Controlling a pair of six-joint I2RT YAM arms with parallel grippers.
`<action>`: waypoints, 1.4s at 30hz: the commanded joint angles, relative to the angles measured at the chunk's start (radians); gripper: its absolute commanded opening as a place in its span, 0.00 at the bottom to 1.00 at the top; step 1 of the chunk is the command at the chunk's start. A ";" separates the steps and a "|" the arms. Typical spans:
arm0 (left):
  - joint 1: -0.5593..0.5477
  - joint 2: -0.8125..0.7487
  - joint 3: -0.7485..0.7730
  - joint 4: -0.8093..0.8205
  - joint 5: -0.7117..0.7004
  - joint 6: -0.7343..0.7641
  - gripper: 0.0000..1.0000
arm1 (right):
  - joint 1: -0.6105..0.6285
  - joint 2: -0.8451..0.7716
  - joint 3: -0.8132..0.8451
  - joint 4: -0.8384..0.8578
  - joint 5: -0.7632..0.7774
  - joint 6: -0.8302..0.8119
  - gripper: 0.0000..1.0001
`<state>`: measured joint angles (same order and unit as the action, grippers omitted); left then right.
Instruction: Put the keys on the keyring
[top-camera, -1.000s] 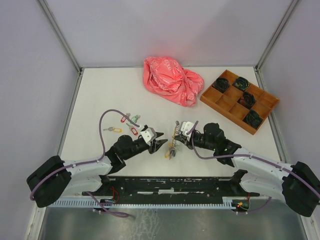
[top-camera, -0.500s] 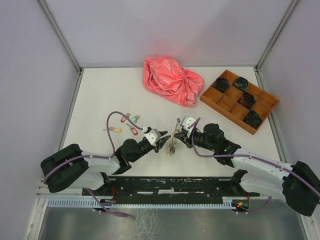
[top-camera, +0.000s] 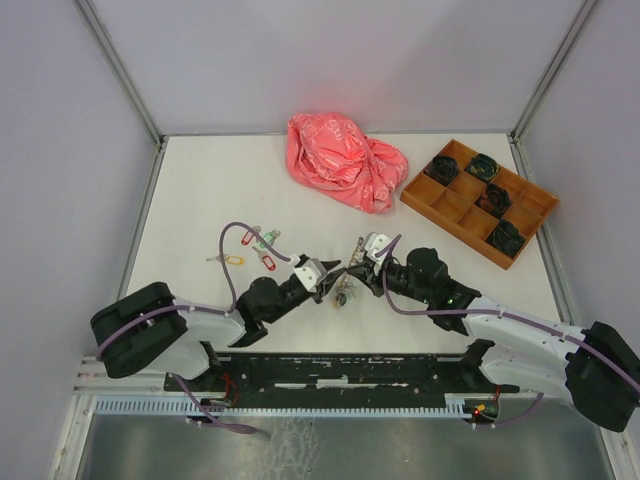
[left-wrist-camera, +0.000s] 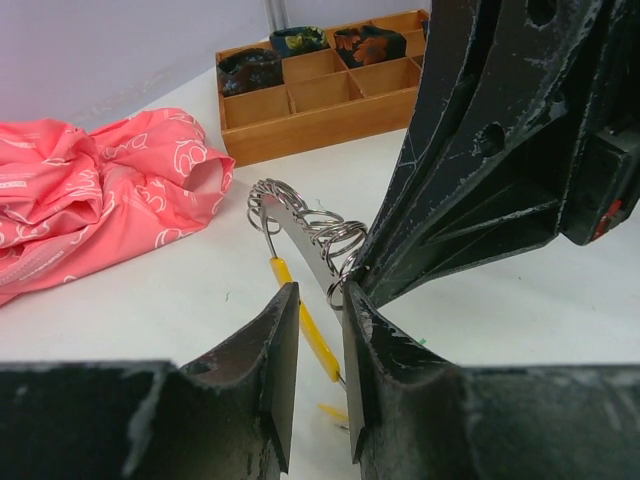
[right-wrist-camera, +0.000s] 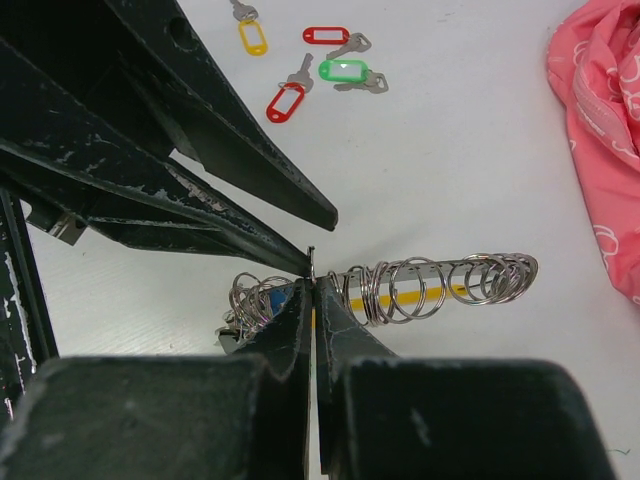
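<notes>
My right gripper (top-camera: 353, 264) (right-wrist-camera: 314, 284) is shut on the keyring (top-camera: 346, 289) (right-wrist-camera: 437, 268), a thin silver band with a yellow tag hanging from it. Several small tag loops are threaded on it, and a blue tag (right-wrist-camera: 274, 296) hangs among them. My left gripper (top-camera: 334, 272) (left-wrist-camera: 318, 302) comes in from the left, tip to tip with the right one. Its jaws stand narrowly apart around a small metal ring at the right gripper's tips. Loose keys lie on the table to the left: a yellow tag (top-camera: 233, 260) (right-wrist-camera: 253, 38), a green tag (top-camera: 269, 238) (right-wrist-camera: 343, 70) and two red tags (top-camera: 246, 239) (top-camera: 267, 263).
A crumpled pink bag (top-camera: 345, 160) (left-wrist-camera: 100, 190) lies at the back centre. A wooden compartment tray (top-camera: 462, 205) (left-wrist-camera: 320, 95) with dark bundles sits at the back right. A purple cable (top-camera: 225, 240) loops over the loose keys.
My left arm has swung right, and its gripper now reaches the keyring. The right gripper has held the keyring nearly still.
</notes>
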<state>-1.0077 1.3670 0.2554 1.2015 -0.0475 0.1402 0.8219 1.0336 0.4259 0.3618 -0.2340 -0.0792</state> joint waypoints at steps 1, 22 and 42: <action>-0.006 0.030 0.040 0.094 -0.028 0.045 0.29 | 0.011 -0.004 0.028 0.093 0.003 0.016 0.01; 0.025 -0.158 0.096 -0.366 0.286 0.130 0.03 | 0.017 -0.035 0.088 -0.131 -0.124 -0.210 0.01; 0.090 -0.440 0.065 -0.684 0.300 0.108 0.32 | -0.075 0.090 0.266 -0.389 -0.381 -0.650 0.01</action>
<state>-0.9360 0.9779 0.3435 0.5022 0.2813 0.2489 0.7593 1.1164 0.6186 -0.0051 -0.5747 -0.6163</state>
